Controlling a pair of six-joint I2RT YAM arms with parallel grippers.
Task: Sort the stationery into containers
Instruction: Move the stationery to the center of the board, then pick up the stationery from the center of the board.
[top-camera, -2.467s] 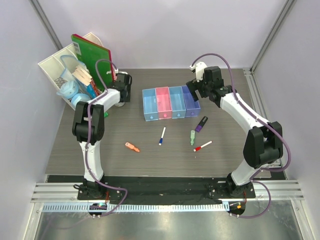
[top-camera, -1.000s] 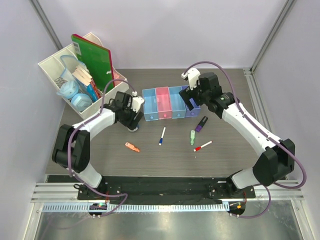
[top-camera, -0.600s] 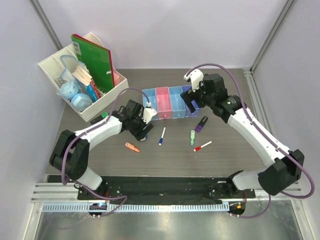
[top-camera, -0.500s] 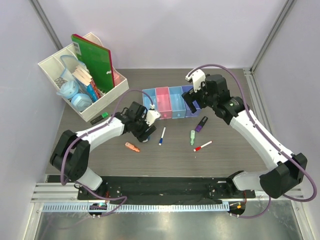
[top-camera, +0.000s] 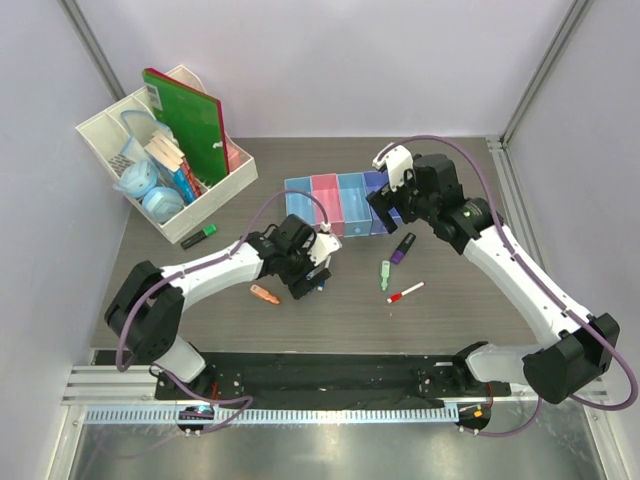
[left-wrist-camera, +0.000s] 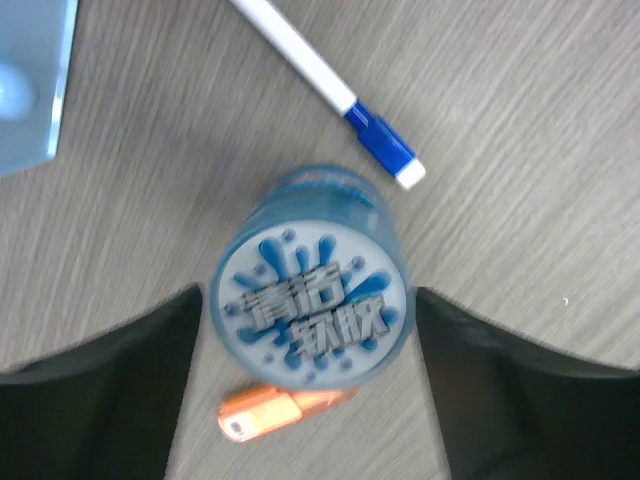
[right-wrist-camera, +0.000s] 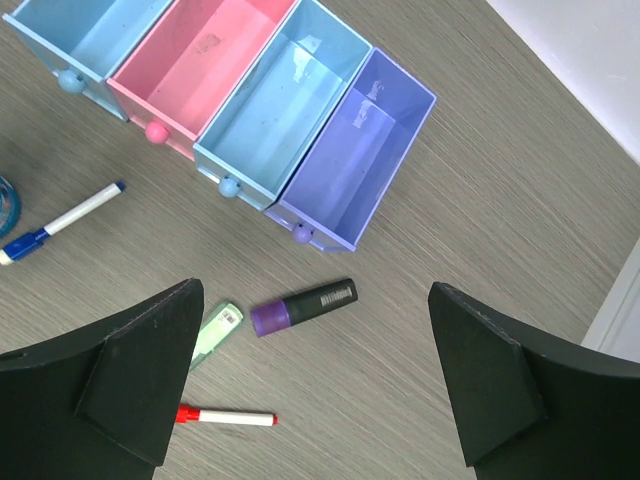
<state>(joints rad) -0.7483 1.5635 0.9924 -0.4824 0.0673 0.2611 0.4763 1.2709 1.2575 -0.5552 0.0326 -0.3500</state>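
The four joined bins stand mid-table: blue, pink, blue, purple, all empty. My left gripper is opening around a pale blue tub of cleaning gel, between the blue-white pen and the orange marker. My right gripper is open and empty, high above the purple-black marker. The green marker and the red-white pen lie near it on the table.
The white desk organiser with the green notebook stands at the back left. A green-black highlighter lies on the table just in front of it. Grey walls close in both sides.
My left arm swung from the organiser to the middle of the table with the tub of cleaning gel in its jaws. The green-black highlighter stayed beside the organiser. My right gripper shifted slightly by the purple bin.
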